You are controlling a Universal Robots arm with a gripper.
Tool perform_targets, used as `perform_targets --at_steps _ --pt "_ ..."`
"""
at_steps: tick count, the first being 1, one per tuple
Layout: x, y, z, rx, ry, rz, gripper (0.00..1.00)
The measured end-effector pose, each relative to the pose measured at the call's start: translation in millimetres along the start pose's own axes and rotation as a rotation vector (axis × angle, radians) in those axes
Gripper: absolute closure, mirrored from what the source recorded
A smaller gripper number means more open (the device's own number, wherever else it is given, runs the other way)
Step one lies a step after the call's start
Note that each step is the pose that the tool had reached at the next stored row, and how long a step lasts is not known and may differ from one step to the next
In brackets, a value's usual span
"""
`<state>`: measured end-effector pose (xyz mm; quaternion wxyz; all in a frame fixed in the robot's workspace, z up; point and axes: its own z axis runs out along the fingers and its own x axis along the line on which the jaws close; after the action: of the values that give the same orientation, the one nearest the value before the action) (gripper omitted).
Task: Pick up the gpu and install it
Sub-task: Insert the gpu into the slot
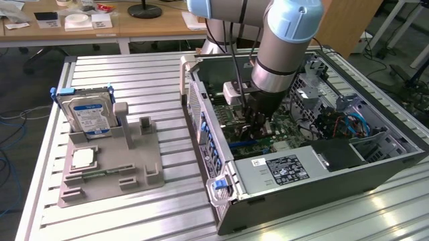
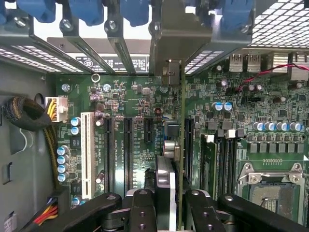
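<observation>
The black two-fingered gripper (image 2: 175,212) clasps the thin dark gpu card (image 2: 182,145) edge-on, seemingly above a black motherboard slot (image 2: 188,140); it should descend squarely.

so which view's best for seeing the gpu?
Wrist view: the gpu runs edge-on from the hand to its metal bracket at the case's rear wall, standing over the motherboard. In the exterior view the arm covers most of it.

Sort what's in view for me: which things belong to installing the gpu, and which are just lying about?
In the job:
- gpu, edge-on, held over the motherboard
- gripper, shut on it
- computer case

Lying about:
- hard drive in the grey holder
- square chip
</observation>
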<state>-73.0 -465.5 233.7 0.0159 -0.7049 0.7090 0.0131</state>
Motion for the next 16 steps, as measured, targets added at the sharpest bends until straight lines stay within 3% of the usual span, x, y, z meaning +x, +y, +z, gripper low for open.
perform_targets --at_steps 16 --pt "0.2 1.9 4.9 0.0000 -0.0001 0.000 0.72"
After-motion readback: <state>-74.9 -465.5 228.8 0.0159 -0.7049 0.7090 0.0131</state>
